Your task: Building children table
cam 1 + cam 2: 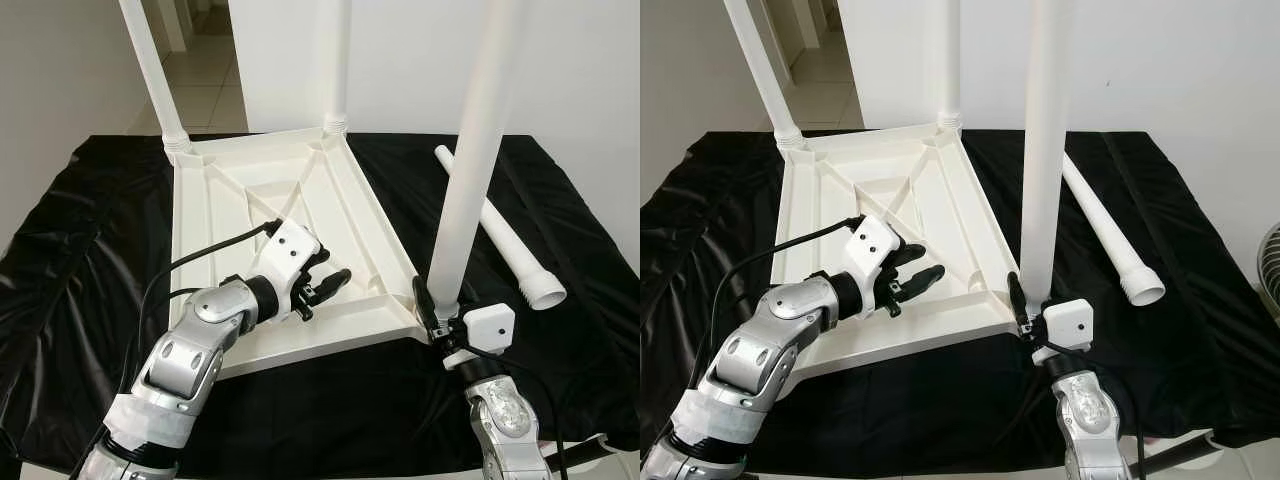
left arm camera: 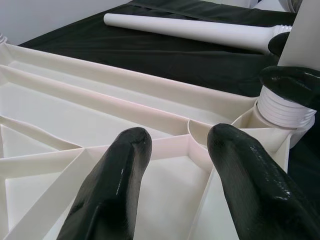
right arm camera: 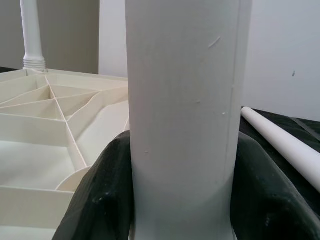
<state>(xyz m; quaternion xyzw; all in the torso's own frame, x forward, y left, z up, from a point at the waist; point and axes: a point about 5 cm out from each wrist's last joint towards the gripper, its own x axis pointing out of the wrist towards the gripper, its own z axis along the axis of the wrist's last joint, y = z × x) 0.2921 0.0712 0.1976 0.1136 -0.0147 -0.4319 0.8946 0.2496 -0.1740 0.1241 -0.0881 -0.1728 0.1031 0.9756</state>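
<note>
Black cloth [image 1: 90, 250] covers the work surface, and the white tabletop [image 1: 240, 215] lies on it upside down, ribs facing up. Two legs stand in its far corners: the far left leg [image 1: 152, 70] and the far right leg [image 1: 338, 60]. My left gripper [image 1: 325, 285] hovers just above the ribbed underside near the front edge, fingers [image 2: 112, 185] apart and holding nothing. To its right, my right gripper [image 1: 440, 312] is clamped around the near leg [image 1: 470, 160] low on its shaft (this leg stands upright in the front right corner socket). Beyond my right gripper, a loose leg [image 1: 500, 235] lies flat on the cloth.
</note>
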